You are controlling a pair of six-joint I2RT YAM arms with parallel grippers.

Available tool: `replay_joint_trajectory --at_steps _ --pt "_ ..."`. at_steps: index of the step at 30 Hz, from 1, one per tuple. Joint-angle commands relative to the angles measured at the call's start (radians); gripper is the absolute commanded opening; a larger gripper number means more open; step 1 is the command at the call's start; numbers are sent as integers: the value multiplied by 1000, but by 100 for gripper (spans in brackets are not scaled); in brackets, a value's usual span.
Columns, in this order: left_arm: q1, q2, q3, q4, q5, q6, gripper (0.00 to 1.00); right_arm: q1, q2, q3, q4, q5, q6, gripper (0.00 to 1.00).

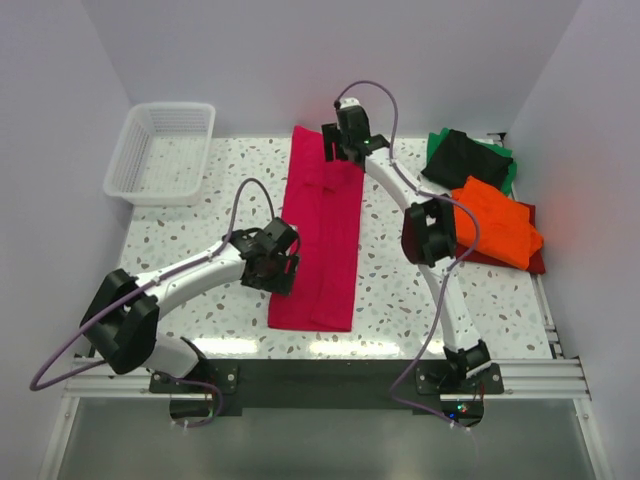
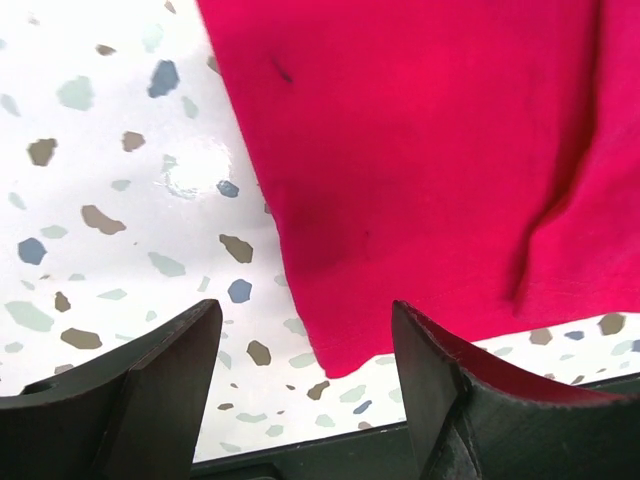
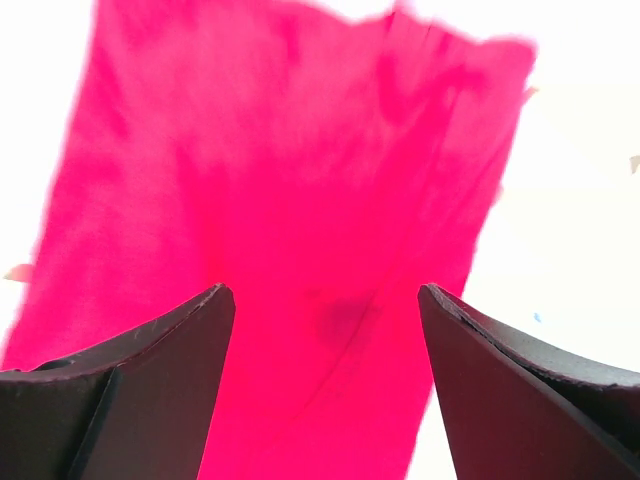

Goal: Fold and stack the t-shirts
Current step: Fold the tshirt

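Observation:
A crimson-pink t-shirt (image 1: 322, 235) lies on the table as a long narrow strip running from far to near. My left gripper (image 1: 277, 262) is open and hovers at the strip's left edge near its near end; the left wrist view shows the shirt's near corner (image 2: 345, 355) between the fingers, apart from them. My right gripper (image 1: 343, 148) is open above the strip's far end; the right wrist view shows the pink cloth (image 3: 300, 200) below the spread fingers. At the right lie an orange t-shirt (image 1: 497, 222), a black one (image 1: 462, 158), a green one (image 1: 510, 172) and a dark red one (image 1: 532, 262).
A white mesh basket (image 1: 162, 152) stands at the far left corner. The speckled tabletop (image 1: 185, 235) shows on both sides of the strip. A black rail (image 1: 320, 375) runs along the near edge by the arm bases. White walls enclose the table.

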Motion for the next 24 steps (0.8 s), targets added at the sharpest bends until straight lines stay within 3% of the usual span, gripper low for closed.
replay_joint_trajectory --at_steps 1,7,11,13,24 --pt "-4 -81 -12 29 -60 -57 73 -8 -205 68 22 12 -17 79" --pt "-6 -98 -27 46 -26 -63 73 -3 -371 -110 -164 24 77 76" --pt "-4 -110 -30 63 -20 -81 72 39 -665 -529 -125 52 138 74" --pt "-4 -122 -46 83 -17 -101 72 58 -754 -637 -122 57 166 73" --pt "-4 -196 -208 221 98 -187 63 359 -1156 -1162 -208 159 436 62"
